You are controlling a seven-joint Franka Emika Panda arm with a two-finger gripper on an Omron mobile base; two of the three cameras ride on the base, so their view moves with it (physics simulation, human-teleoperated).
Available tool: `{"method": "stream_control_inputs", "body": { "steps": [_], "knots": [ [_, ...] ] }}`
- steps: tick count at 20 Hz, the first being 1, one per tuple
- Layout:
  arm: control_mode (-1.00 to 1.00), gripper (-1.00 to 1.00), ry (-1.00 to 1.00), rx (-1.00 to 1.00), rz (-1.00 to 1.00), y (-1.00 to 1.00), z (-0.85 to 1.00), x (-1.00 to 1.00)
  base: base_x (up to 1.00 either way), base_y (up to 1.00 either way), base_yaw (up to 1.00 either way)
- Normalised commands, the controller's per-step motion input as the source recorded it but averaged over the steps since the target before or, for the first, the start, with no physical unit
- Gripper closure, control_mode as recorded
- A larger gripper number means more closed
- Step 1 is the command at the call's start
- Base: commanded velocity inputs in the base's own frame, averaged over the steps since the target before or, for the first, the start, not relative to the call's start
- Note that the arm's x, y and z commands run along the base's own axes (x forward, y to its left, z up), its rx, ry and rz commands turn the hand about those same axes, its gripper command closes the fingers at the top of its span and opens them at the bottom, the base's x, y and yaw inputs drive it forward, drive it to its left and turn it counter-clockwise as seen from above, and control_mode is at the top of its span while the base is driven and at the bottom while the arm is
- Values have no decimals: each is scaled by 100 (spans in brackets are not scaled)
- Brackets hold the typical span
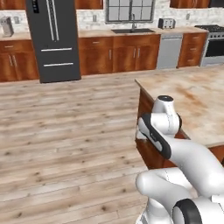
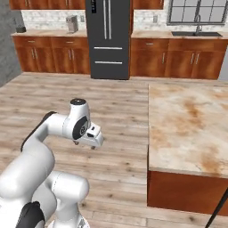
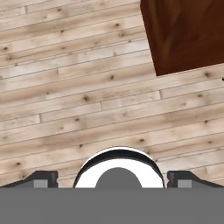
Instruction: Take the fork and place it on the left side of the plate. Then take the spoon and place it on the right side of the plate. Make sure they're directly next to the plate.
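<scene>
The fork, the spoon and the plate are out of view. My gripper (image 2: 90, 143) hangs from the folded arm over the wooden floor, to the left of the kitchen island, and points down. In the hand view the gripper (image 3: 112, 179) is open: its two dark fingertips (image 3: 42, 178) stand far apart with nothing between them, and floor planks lie below.
A marble-topped island (image 2: 187, 124) with dark wood sides (image 3: 183, 30) stands to the right of the arm; the top of the island (image 1: 192, 96) is bare where it shows. A dark fridge (image 1: 52, 39), wood cabinets and a sink (image 1: 132, 30) line the far wall. Open floor (image 1: 65, 131) lies to the left.
</scene>
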Motion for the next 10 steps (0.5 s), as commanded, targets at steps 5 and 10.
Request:
{"method": "stream_control_inputs", "body": {
  "steps": [5, 10],
  "knots": [
    [100, -100, 0, 0, 0, 0, 0, 0, 70, 38, -39],
    [100, -100, 0, 0, 0, 0, 0, 0, 66, 56, -21]
  ]
}}
